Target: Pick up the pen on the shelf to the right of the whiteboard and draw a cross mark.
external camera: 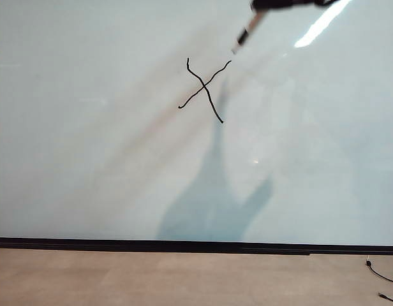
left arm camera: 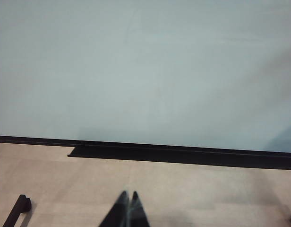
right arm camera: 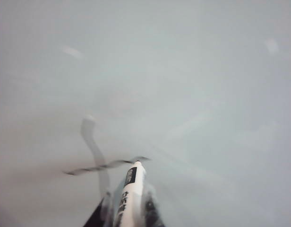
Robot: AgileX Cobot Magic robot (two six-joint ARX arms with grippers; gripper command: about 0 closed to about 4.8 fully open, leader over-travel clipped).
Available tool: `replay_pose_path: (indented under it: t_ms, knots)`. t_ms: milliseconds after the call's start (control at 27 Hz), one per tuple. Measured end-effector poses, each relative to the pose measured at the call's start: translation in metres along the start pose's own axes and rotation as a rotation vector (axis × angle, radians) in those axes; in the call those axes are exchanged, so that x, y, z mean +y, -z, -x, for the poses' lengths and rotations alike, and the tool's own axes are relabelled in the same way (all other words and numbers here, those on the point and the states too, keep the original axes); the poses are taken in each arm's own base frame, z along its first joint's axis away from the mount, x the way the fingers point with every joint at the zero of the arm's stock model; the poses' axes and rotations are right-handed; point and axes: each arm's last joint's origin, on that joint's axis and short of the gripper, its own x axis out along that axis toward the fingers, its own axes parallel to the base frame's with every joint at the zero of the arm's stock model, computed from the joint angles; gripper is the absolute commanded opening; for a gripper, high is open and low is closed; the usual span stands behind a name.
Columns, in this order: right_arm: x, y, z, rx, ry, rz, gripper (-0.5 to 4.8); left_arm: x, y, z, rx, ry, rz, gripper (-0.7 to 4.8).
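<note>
My right gripper (right arm camera: 129, 210) is clamped on the pen (right arm camera: 130, 189), its jaws pressed against the white barrel, high at the upper right of the whiteboard (external camera: 88, 159) in the exterior view. There the pen (external camera: 245, 33) slants down and left with its tip just off the upper right end of the cross mark (external camera: 204, 89); I cannot tell whether the tip touches the board. The mark itself looks finished to me: two thin, wavy black strokes cross near their middles, so I judge the drawing done, with at most pulling the pen clear and perhaps putting it back left to do. The shelf where the pen belongs is not in any view. My left gripper (left arm camera: 127, 208) sits low over the tan table (left arm camera: 207, 198) in front of the board's black lower strip (left arm camera: 183, 153), fingers closed together and holding nothing. The pen barrel carries a dark label with print below it, but it is too blurred to read.
</note>
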Motion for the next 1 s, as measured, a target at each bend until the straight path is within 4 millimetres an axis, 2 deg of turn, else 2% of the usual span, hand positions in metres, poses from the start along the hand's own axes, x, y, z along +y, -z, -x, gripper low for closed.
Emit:
replay_pose_path:
  t_ms: [111, 296, 370, 444, 555, 777, 999]
  knots:
    - [0.005, -0.01, 0.019, -0.046, -0.018, -0.012, -0.07, 0.0, 0.0, 0.0, 0.0, 0.0, 0.0, -0.05]
    - [-0.002, -0.008, 0.051, -0.007, -0.012, -0.021, -0.07, 0.0, 0.0, 0.0, 0.0, 0.0, 0.0, -0.05]
    - [-0.005, 0.003, 0.08, 0.028, -0.039, -0.034, -0.07, 0.0, 0.0, 0.0, 0.0, -0.001, 0.0, -0.05]
    - [-0.006, 0.008, 0.092, 0.013, -0.032, -0.041, -0.07, 0.0, 0.0, 0.0, 0.0, 0.0, 0.0, -0.04]
    - [-0.005, 0.035, 0.121, 0.003, -0.018, -0.048, -0.07, 0.0, 0.0, 0.0, 0.0, 0.0, 0.0, -0.04]
    - [-0.005, 0.059, 0.15, -0.023, 0.012, -0.053, -0.07, 0.0, 0.0, 0.0, 0.0, -0.001, 0.0, -0.04]
    - [-0.006, 0.068, 0.165, -0.025, 0.03, -0.054, -0.07, 0.0, 0.0, 0.0, 0.0, 0.0, 0.0, -0.04]
